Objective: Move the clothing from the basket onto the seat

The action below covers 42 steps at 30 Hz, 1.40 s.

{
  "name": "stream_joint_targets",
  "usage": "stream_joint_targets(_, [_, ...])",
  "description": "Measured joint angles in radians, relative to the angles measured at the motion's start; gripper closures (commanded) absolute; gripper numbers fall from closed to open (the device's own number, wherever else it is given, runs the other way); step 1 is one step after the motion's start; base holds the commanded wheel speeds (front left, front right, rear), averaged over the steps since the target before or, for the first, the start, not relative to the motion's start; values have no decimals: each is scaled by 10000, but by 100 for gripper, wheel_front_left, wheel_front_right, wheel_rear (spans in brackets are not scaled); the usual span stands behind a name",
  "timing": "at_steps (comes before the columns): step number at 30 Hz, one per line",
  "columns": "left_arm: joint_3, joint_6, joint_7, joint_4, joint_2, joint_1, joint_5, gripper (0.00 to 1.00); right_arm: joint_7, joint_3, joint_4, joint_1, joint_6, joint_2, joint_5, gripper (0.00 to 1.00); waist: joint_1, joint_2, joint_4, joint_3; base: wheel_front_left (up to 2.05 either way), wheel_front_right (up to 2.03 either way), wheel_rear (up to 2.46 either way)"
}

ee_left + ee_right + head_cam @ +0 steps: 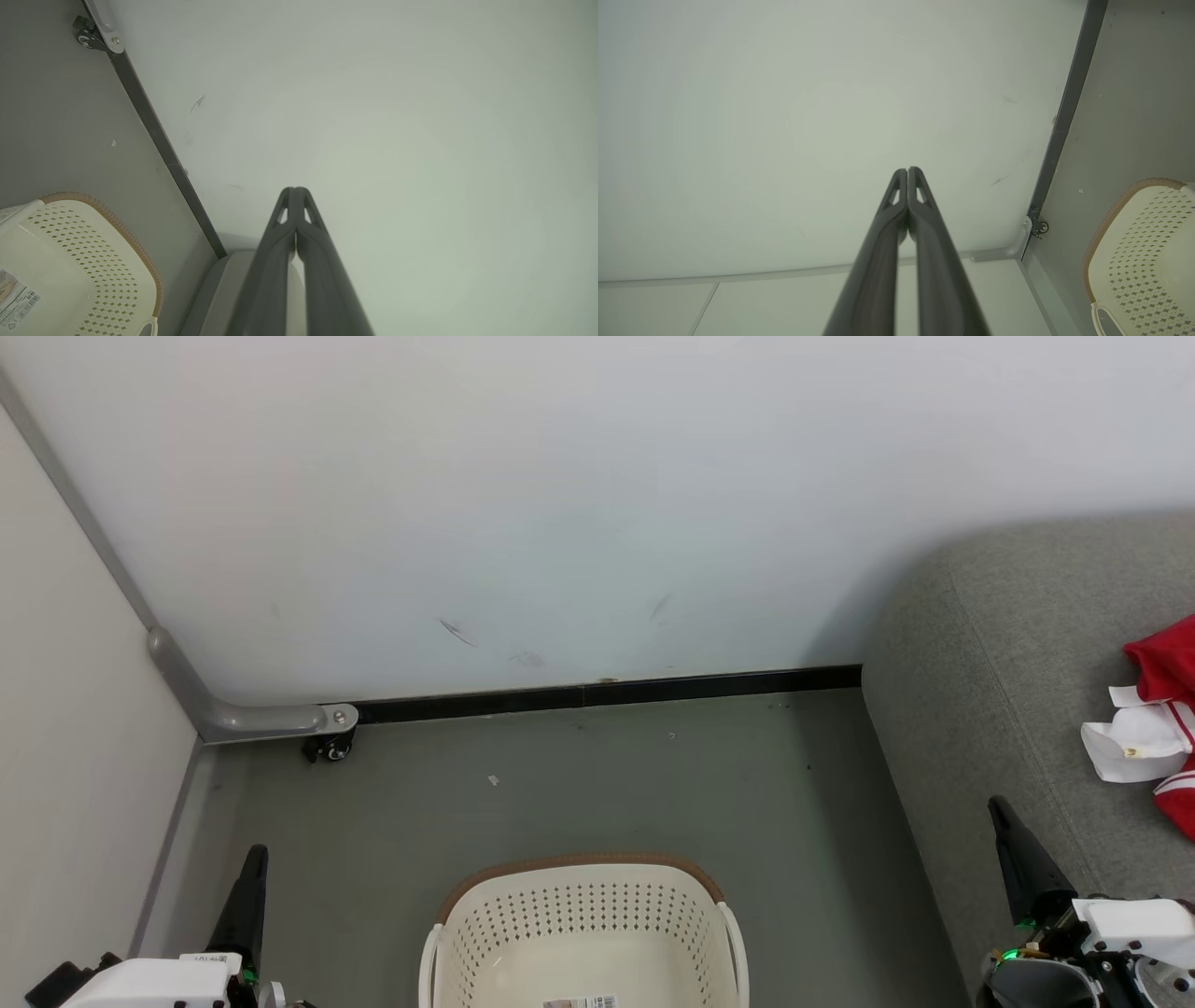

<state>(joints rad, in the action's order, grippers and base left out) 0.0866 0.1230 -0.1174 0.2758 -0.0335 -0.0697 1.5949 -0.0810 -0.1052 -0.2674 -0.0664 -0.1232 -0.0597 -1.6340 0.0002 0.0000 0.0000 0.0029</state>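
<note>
Bright red, white-trimmed clothing [1167, 667] lies on the large grey woven seat [990, 663], ahead and right of the right fingers [1022, 859] (the nearer arm). The cream perforated plastic basket [579, 905] left of them looks empty. These and the left fingers [246, 905] are pressed together, holding nothing.

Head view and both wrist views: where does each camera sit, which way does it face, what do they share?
Head view: on the head, facing forward and down at basket, seat with clothing; left gripper lower left, right gripper lower right.
Left wrist view: on the left wrist, facing the white wall along its shut fingers; basket at lower left.
Right wrist view: on the right wrist, facing that wall along its shut fingers; basket at lower right.
Shared: basket and black skirting in all three.
</note>
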Motion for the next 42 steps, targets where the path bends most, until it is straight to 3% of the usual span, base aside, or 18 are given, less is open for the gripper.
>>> stream_joint_targets(42, [-4, 0, 0, -4, 0, 0, 2, 100, -15, -23, -2, 0, 0, 8, 0, 100, -1, 0, 0, 1, 0, 0, 0])
